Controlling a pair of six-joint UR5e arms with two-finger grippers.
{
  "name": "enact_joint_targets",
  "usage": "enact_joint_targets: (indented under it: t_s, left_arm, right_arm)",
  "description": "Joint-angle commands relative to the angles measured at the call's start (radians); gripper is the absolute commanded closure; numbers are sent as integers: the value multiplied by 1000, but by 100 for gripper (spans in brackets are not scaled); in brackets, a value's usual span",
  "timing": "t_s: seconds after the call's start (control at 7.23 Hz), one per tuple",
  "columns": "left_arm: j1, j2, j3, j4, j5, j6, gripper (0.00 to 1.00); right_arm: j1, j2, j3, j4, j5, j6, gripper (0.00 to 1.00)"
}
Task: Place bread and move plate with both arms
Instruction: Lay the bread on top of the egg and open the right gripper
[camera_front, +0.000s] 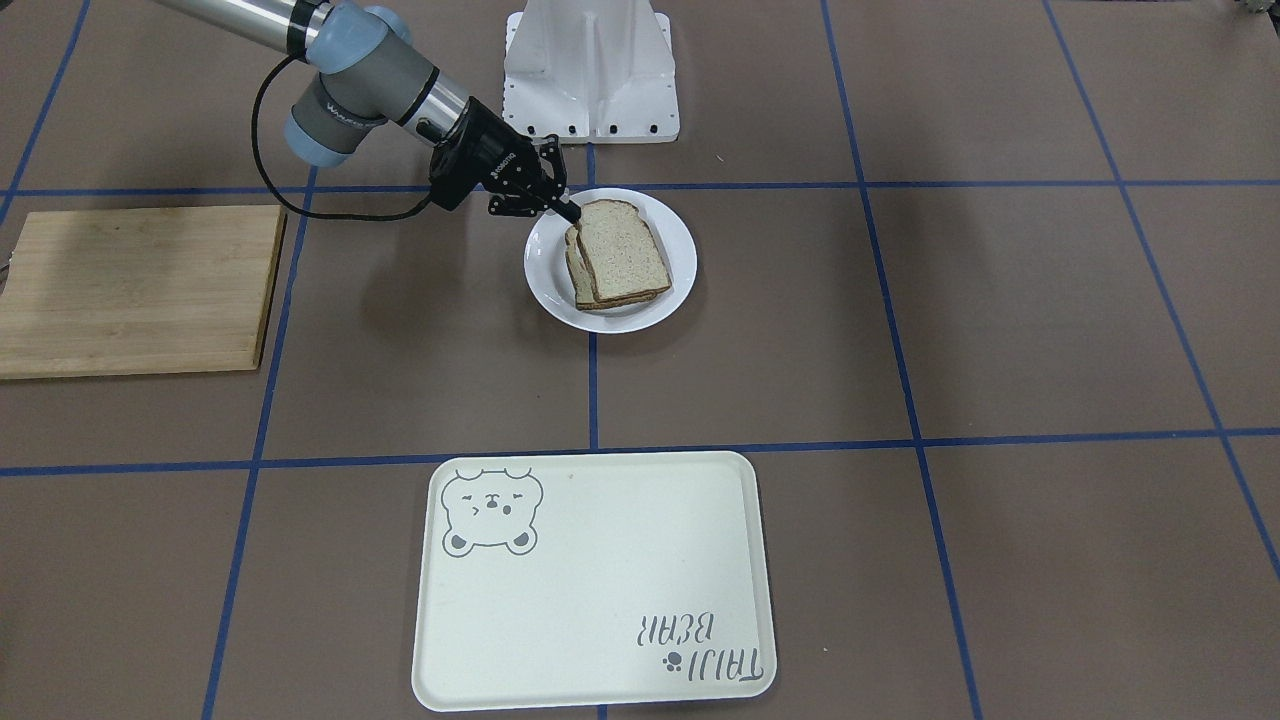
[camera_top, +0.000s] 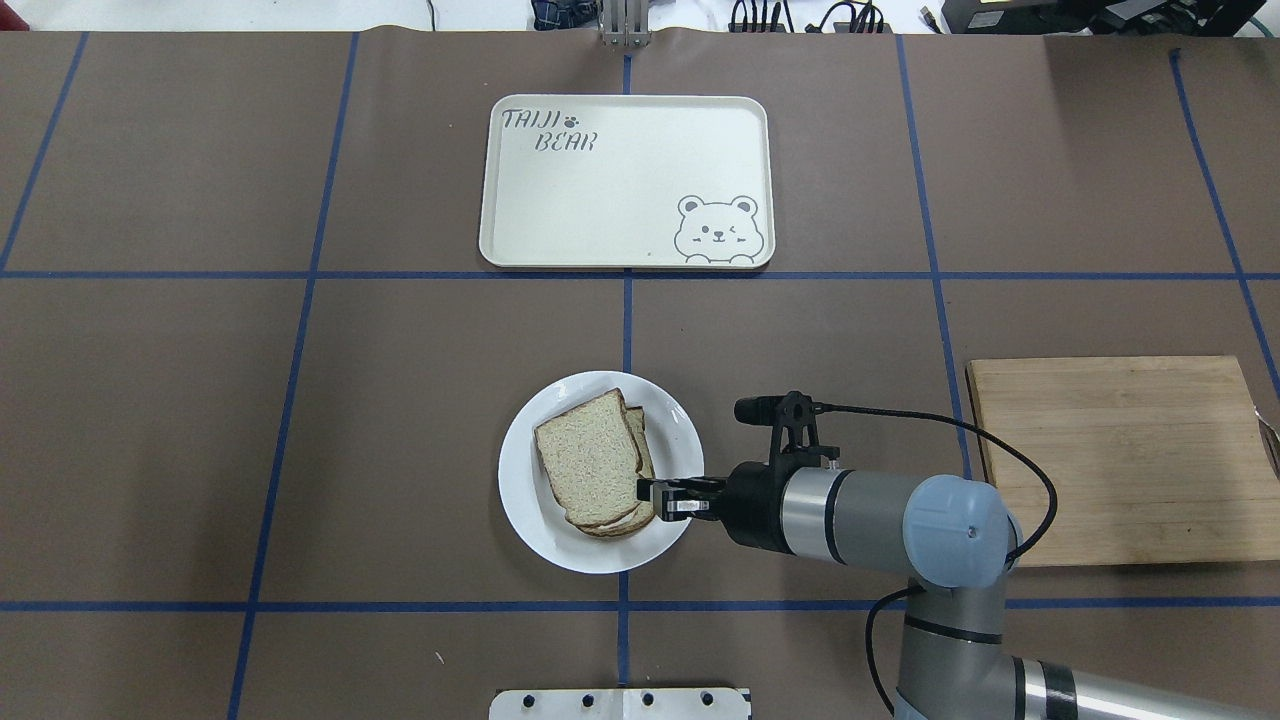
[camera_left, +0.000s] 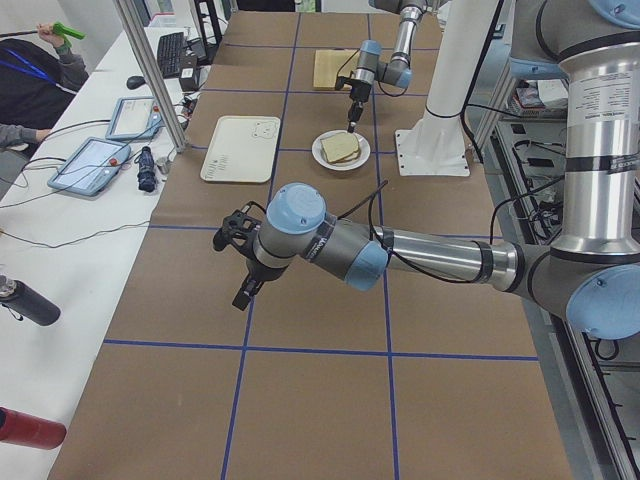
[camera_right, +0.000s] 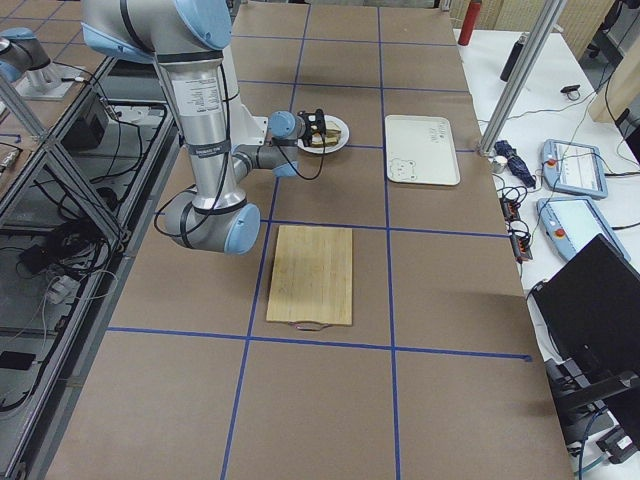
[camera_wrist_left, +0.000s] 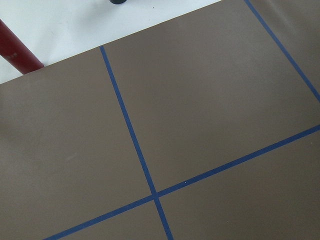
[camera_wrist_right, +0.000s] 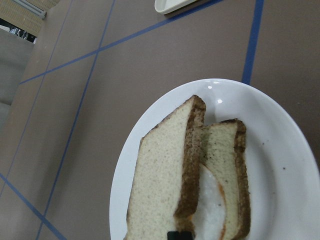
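- The right end effector (camera_top: 648, 493) reaches over the plate's rim from the robot's right. Its fingers are drawn close together and clenched on the crust edge of the bread (camera_top: 590, 468).
- The bread lies on top of a 2nd slice (camera_wrist_right: 227, 165) on the plate (camera_top: 600, 555). It sits offset, so the lower slice's crust and some egg white (camera_wrist_right: 207, 205) show beside it.
- In the right wrist view the bread's thick brown crust faces the camera, and 1 black fingertip (camera_wrist_right: 180, 234) sits at that crust.
- The plate sits on the bench (camera_top: 200, 400) near its middle, on a blue tape line, between the robot's base block (camera_front: 590, 70) and the tray (camera_top: 600, 180).
- The tray with the bear drawing lies well apart from the plate, at the bench's far side from the robot.
- A wooden board (camera_top: 1110, 450) lies on the robot's right, beside the right arm.
- The left end effector (camera_left: 245, 292) hangs above bare bench, well apart from the plate. It is released.
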Motion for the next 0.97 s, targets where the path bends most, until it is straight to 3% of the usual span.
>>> enact_joint_targets:
  t_s: [0.0, 0.14, 0.28, 0.41, 0.69, 0.83]
  left_arm:
    - [0, 0, 0, 0, 0, 0, 2]
    - [0, 0, 0, -2, 0, 0, 2]
    - [0, 1, 0, 0, 0, 0, 2]
    - [0, 1, 0, 2, 0, 0, 2]
    - [2, 1, -1, -3, 1, 5, 2]
    - [20, -16, -12, -3, 0, 2, 2]
  right_arm:
    - [2, -47, 8, 5, -14, -1, 29]
    - [7, -49, 11, -3, -49, -2, 0]
    - [36, -50, 14, -27, -46, -2, 0]
    - [77, -52, 63, -128, -10, -1, 0]
    - [300, -32, 172, -484, 206, -2, 0]
    - [431, -37, 166, -571, 319, -19, 0]
